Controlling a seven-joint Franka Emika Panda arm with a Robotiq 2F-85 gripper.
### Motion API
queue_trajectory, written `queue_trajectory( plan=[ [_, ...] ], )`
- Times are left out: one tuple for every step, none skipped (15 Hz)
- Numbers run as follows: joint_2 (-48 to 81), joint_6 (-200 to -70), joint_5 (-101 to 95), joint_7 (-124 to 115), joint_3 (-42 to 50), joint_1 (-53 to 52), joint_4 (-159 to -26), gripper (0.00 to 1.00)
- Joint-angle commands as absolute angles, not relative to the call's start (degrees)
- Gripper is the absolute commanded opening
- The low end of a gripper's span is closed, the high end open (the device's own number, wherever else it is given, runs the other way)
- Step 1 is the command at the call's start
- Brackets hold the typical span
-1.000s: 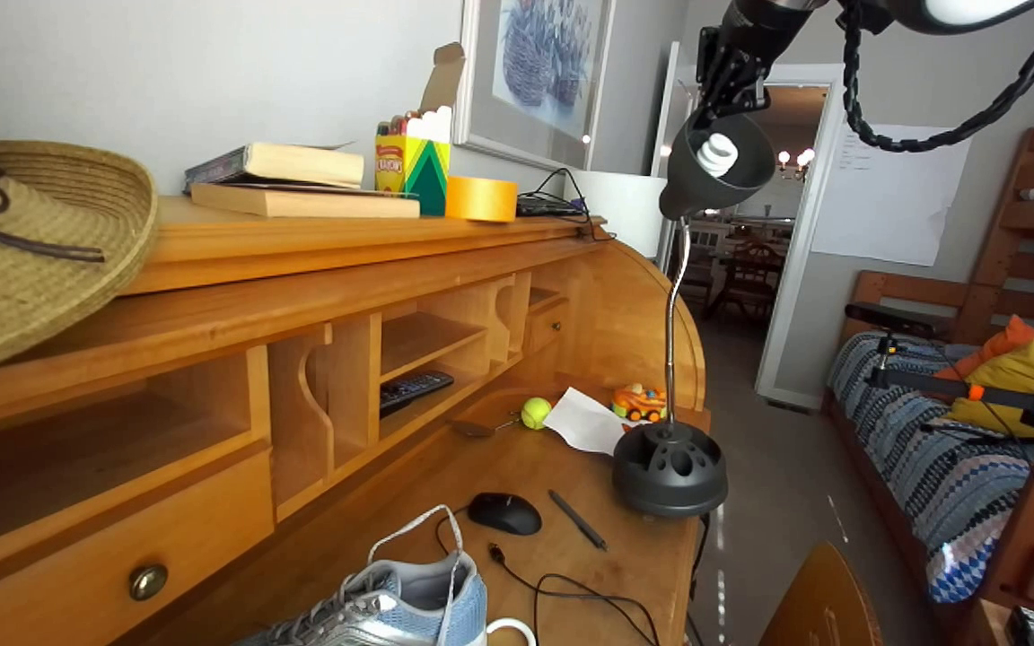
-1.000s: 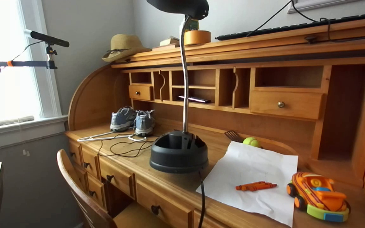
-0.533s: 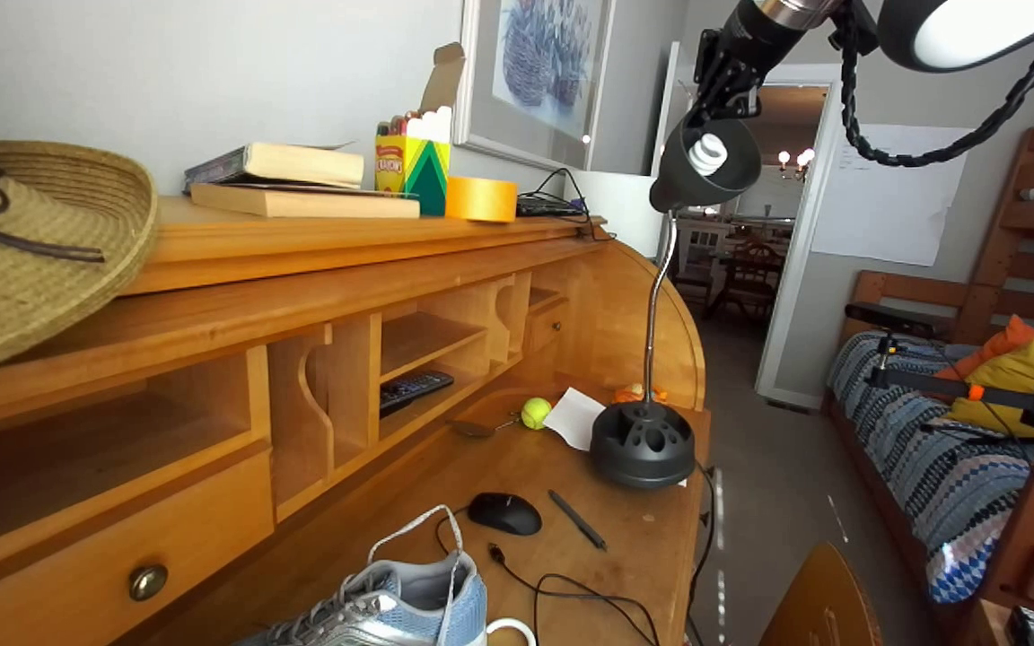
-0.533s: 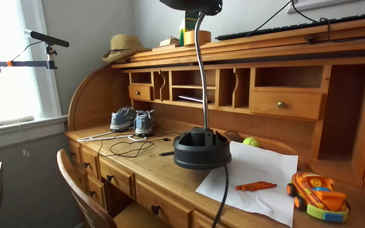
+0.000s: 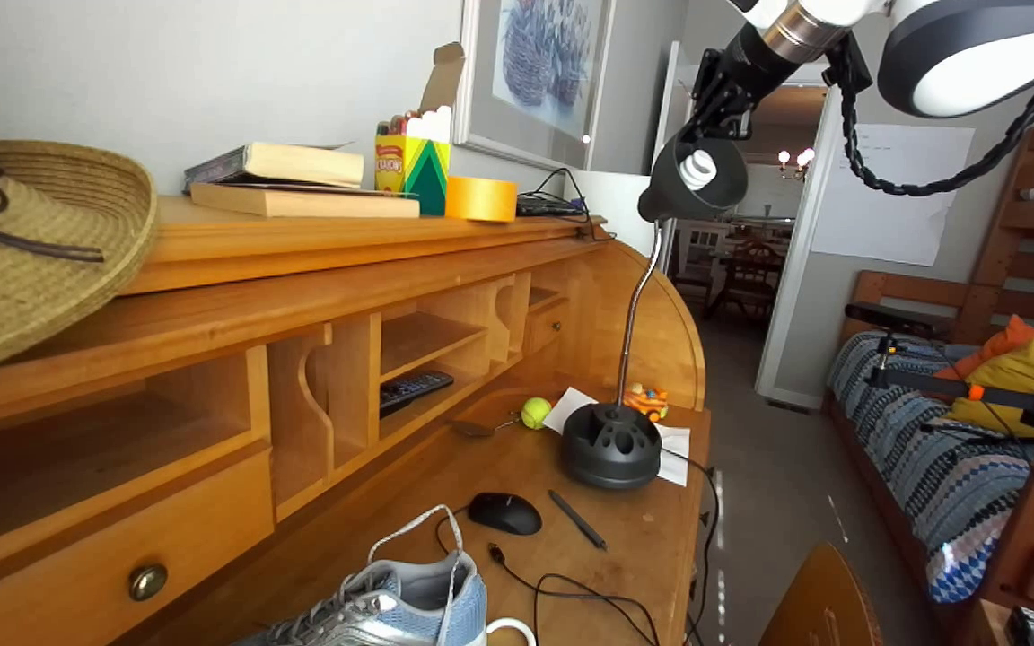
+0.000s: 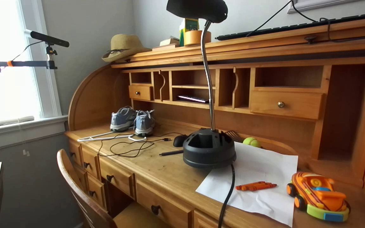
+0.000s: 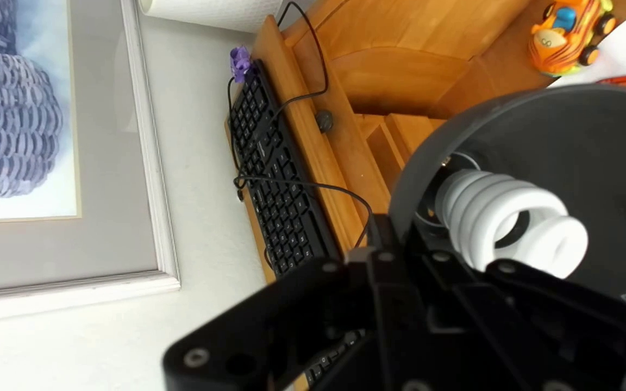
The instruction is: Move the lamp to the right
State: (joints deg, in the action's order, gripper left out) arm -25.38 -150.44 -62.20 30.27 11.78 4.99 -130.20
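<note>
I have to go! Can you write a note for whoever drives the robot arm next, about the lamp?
Gripper: shut on the rim of the lamp head.
Where: the lamp base is on or just over the edge of the white paper; I can't tell if it touches the desk.
Done: head gripped, and the base has moved towards the toy car in the last second.
Left: maybe a little farther that way, then settle the base and let go.
</note>
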Motion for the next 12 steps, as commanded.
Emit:
queue_trajectory(
  plan=[
    [-25.7,-155.7,-66.0,26.6,12.1,6.7,-130.5,0.01],
    [-25.5,-156.4,-66.2,26.0,12.2,6.9,-130.7,0.01],
    [-25.4,-157.2,-66.4,25.4,12.3,7.1,-130.9,0.01],
    [-25.0,-157.9,-66.7,24.9,12.4,7.3,-131.0,0.01],
    [-24.7,-158.5,-67.0,24.3,12.4,7.6,-130.9,0.01],
    [-24.3,-159.4,-67.4,23.4,12.3,7.9,-130.9,0.01],
    [-23.9,-160.3,-68.2,22.4,12.2,8.2,-130.7,0.01],
    [-23.5,-161.1,-69.2,21.2,12.2,8.4,-130.7,0.01],
    [-23.0,-162.0,-70.1,20.3,12.2,8.7,-130.6,0.01],
    [-22.7,-162.8,-71.0,19.3,12.2,9.0,-130.6,0.01],
    [-22.3,-163.5,-71.3,18.4,12.3,9.0,-130.7,0.01],
    [-21.8,-164.1,-71.8,17.4,12.3,9.2,-130.6,0.01]
  ],
)
